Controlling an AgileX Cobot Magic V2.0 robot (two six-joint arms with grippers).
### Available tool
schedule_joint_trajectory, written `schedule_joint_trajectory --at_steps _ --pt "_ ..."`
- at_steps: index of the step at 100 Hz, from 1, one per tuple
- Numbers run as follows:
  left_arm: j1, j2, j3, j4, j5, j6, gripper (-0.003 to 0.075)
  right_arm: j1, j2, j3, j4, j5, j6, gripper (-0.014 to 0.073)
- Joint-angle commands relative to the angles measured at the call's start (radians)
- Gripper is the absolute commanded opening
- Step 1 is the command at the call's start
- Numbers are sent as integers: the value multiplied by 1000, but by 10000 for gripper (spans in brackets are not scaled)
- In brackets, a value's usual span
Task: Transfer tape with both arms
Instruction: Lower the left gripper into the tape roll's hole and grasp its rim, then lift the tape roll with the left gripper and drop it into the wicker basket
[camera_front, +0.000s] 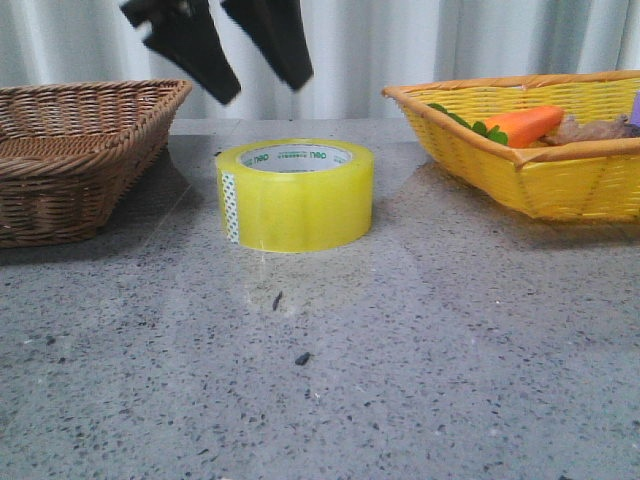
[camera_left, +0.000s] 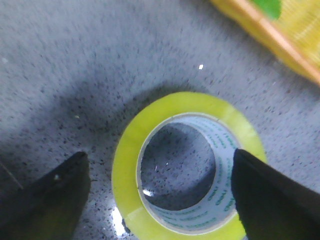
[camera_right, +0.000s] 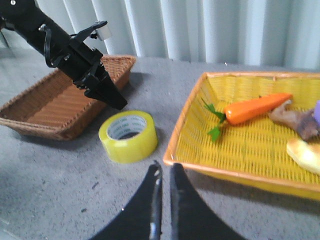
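Observation:
The tape (camera_front: 295, 195) is a wide yellow roll with a white core and green lettering, lying flat on the grey table between the two baskets. My left gripper (camera_front: 228, 50) hangs open in the air above and behind it. In the left wrist view the roll (camera_left: 150, 125) lies below, between the spread fingers (camera_left: 55, 200). The right wrist view shows the roll (camera_right: 129, 137) and the left gripper (camera_right: 102, 90) over its far side. My right gripper (camera_right: 164, 172) is shut and empty, above the table in front of the yellow basket's corner.
A brown wicker basket (camera_front: 70, 150) stands at the left. A yellow wicker basket (camera_front: 540, 160) at the right holds an orange carrot toy (camera_front: 520, 125) and other items. A curtain hangs behind the table.

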Motion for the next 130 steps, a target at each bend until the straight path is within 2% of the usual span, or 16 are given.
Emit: schedule_joint_trajectory --at_steps 1,29,50,55,62,75,90,106,119,130 --pt "-7 -25 -47 -12 16 -13 533 -6 14 -16 -30 -52 6 -48" --pt "-7 19 -47 56 38 15 523 -6 14 -16 -34 -64 6 -48" --pt "-7 67 -47 29 7 15 421 -6 16 -16 -36 -99 6 -48" --pt "-7 75 -47 29 -4 15 378 -6 16 -16 -36 -103 6 -48" --pt "-7 75 -47 27 -11 15 274 -6 16 -16 -37 -103 6 -48" --pt "-7 74 -61 27 -25 17 -25 -6 16 -16 -37 -103 6 -48" --pt "-7 45 -154 27 -27 18 -20 -6 16 -16 -37 -103 6 -48" --pt "4 -14 -334 32 11 18 -20 -6 16 -16 -42 -122 6 -48" --pt "51 -56 -462 101 55 16 -20 -6 16 -16 -42 -161 6 -48" --pt "116 -87 -496 175 106 -7 -20 -6 16 -16 -42 -185 6 -48"
